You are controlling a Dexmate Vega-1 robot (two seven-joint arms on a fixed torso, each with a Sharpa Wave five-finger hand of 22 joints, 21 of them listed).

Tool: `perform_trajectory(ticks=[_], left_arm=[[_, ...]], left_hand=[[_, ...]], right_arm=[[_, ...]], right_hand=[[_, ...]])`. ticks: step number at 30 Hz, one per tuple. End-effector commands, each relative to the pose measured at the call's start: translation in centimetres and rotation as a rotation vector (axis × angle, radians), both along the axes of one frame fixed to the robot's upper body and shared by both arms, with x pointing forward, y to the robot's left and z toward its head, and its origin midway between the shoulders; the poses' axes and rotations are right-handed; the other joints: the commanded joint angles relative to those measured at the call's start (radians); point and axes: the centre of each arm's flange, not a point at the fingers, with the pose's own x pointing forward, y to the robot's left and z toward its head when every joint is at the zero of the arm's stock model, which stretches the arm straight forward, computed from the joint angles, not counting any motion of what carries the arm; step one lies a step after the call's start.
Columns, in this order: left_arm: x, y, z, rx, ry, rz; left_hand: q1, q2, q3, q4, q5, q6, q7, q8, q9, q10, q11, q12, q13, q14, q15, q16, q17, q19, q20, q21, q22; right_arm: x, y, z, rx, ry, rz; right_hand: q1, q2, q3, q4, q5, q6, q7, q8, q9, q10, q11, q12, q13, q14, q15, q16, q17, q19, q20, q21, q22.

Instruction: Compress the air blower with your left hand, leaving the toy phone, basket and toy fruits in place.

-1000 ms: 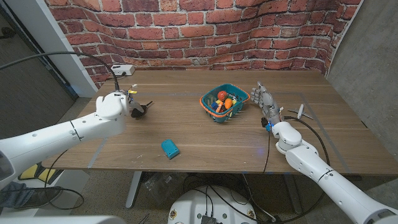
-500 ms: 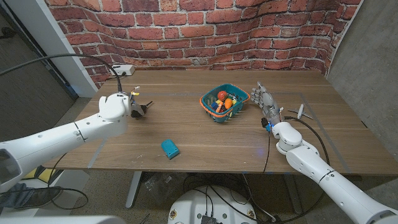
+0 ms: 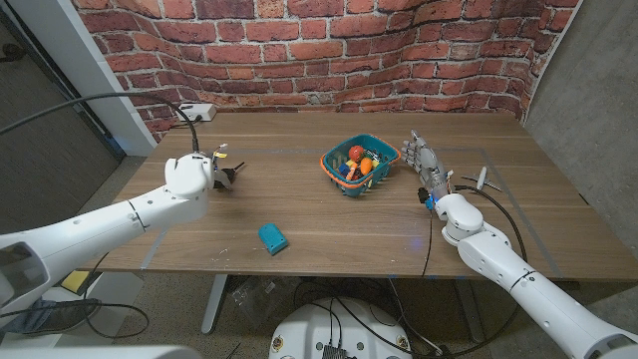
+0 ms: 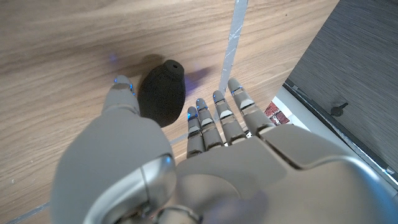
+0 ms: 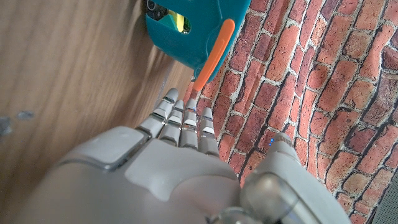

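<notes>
The black air blower (image 3: 226,177) lies on the wooden table at the left, its nozzle pointing right. My left hand (image 3: 189,172) is right at it and covers part of it. In the left wrist view the blower (image 4: 161,93) sits between the thumb and the straight, spread fingers (image 4: 217,118), and no squeeze on the bulb shows. The teal toy phone (image 3: 271,237) lies near the front edge. A teal basket (image 3: 341,182) of toy fruits (image 3: 356,160) stands mid-table. My right hand (image 3: 424,162) stands upright beside the basket, fingers apart and holding nothing. The basket (image 5: 186,31) and its orange handle (image 5: 211,53) lie beyond that hand's fingertips.
A white power strip (image 3: 196,112) with a black cable lies at the table's back left. A small white object (image 3: 479,180) lies right of my right hand. Strips of tape (image 4: 235,37) mark the tabletop. A brick wall stands behind the table.
My left hand has come down a little, closer onto the air blower. The blower, phone, basket and right hand have not moved.
</notes>
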Motion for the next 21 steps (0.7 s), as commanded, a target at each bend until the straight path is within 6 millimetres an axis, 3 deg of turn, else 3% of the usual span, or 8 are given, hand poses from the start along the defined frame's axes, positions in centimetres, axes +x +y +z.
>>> perform_trajectory(ticks=[1,13,21], left_arm=[[0.77,0.02,-0.96,-0.010,-0.003,0.015],[1.56,-0.39,-1.36,-0.038,-0.040,-0.014],[1.51,-0.33,-1.25,-0.057,-0.066,-0.026]], left_hand=[[0.038,0.006,0.016,-0.011,-0.005,0.020,0.004,0.007,0.004,0.020,-0.004,0.002,0.003,0.021,-0.048,0.007,0.004,0.029,0.001,0.004,0.004],[0.164,0.084,0.080,-0.025,-0.017,0.089,0.012,0.020,0.007,0.093,-0.004,0.012,0.004,0.101,-0.062,0.018,0.005,0.101,-0.003,0.020,0.003],[0.187,0.092,0.091,-0.026,-0.023,0.113,0.013,0.024,0.007,0.114,-0.006,0.014,0.004,0.122,-0.064,0.018,0.004,0.118,-0.007,0.024,0.003]], right_arm=[[0.20,-0.14,-0.33,0.020,0.003,0.000],[0.33,-0.22,-0.68,0.014,0.023,0.003],[0.52,-0.21,-0.55,0.003,0.026,0.014]], right_hand=[[0.008,0.009,0.002,-0.005,-0.002,0.002,0.002,0.000,0.004,0.008,0.005,-0.005,0.001,0.010,0.002,-0.002,0.002,0.012,-0.002,-0.003,0.004],[0.008,0.009,0.002,-0.005,-0.002,0.003,0.002,0.000,0.004,0.009,0.006,-0.005,0.001,0.010,0.002,-0.002,0.002,0.013,-0.002,-0.006,0.004],[0.007,0.009,0.002,-0.005,-0.002,0.002,0.002,0.000,0.004,0.012,0.005,-0.004,0.001,0.013,0.002,-0.001,0.002,0.017,-0.001,-0.006,0.004]])
